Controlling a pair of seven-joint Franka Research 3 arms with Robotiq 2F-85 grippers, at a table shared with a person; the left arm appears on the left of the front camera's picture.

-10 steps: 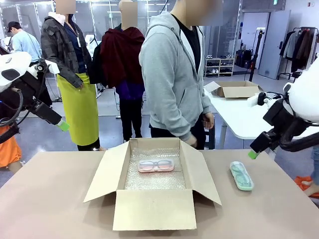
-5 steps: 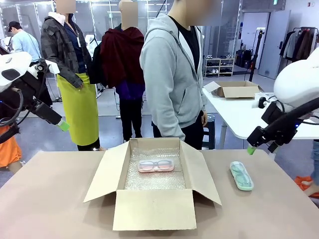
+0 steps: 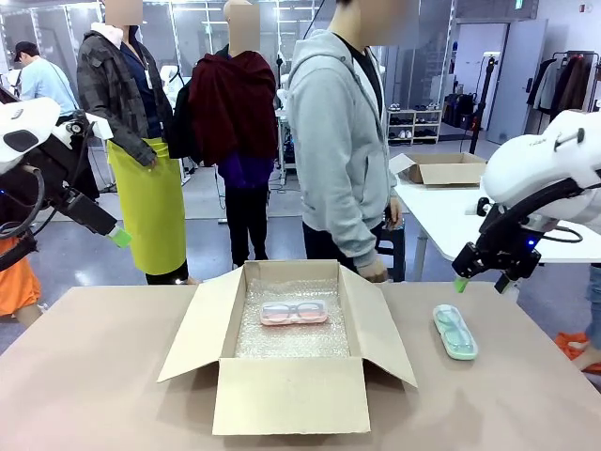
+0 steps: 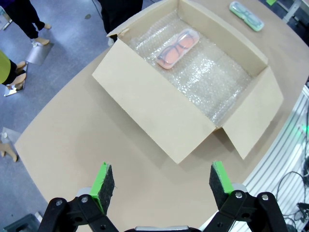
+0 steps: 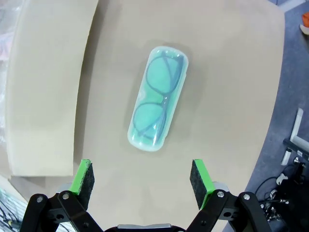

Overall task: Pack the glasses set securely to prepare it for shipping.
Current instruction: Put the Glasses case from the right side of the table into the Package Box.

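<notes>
Both spread wide, empty: right gripper (image 5: pixel 140 176) above the mint green case (image 5: pixel 157 99), left gripper (image 4: pixel 161 179) high aside.

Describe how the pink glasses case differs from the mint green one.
The pink case lies inside the cardboard box on bubble wrap; the green case lies on the table beside it. The pink case lies crosswise; the green case runs nearly front to back. Both are oblong, spectacles showing through.

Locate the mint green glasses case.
In the front view the mint green case lies on the table, right of the cardboard box's right flap, with the right pincer hovering open above it.
</notes>
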